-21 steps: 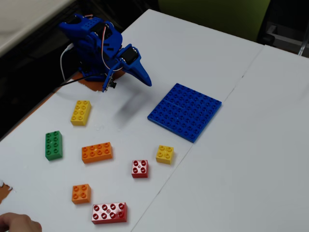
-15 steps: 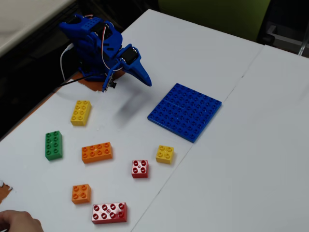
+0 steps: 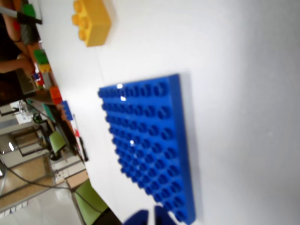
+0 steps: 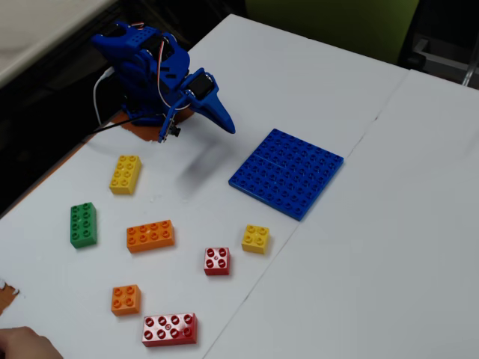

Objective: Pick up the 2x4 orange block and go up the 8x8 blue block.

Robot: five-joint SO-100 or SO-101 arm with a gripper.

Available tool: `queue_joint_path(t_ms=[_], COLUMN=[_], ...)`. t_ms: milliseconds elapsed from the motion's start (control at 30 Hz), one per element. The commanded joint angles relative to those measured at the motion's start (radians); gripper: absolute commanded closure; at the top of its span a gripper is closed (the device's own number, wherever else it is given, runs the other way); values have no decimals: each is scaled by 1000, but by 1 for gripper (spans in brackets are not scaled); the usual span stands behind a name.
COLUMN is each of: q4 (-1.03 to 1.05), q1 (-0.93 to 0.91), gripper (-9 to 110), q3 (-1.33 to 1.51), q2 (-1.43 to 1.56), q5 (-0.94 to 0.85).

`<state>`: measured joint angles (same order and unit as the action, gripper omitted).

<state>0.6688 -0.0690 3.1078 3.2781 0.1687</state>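
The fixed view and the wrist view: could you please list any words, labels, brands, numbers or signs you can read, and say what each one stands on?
None can be read in either view.
The bricks, including the 2x4 orange block, show only plain studs; any stud embossing is too small to read.
The 8x8 blue block carries no print.
The blue arm and its gripper show no legible label.
The background clutter in the wrist view is too blurred to read.

Fixed view: mounted high, angled down across the white bench (image 4: 374,247), taking in the arm (image 4: 153,71) at the far left, the bricks and the blue plate (image 4: 287,173).
Wrist view: rides on the arm, tilted, close above the bench (image 3: 243,93), facing outward past its edge into the room.
Shared: the blue plate (image 3: 150,140) and a yellow brick (image 3: 92,19).
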Motion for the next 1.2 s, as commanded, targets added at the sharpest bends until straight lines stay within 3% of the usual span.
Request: queue_joint_path(t_ms=[0,133,333,700,1167], q4=[2,2,3,61,233], q1=[2,0,-9,-40,-97], gripper=[98,101,96,101,101], q3=[40,40,40,11,-505], q2=[43,43,43,34,-382], q5=[6,6,20,15,-41])
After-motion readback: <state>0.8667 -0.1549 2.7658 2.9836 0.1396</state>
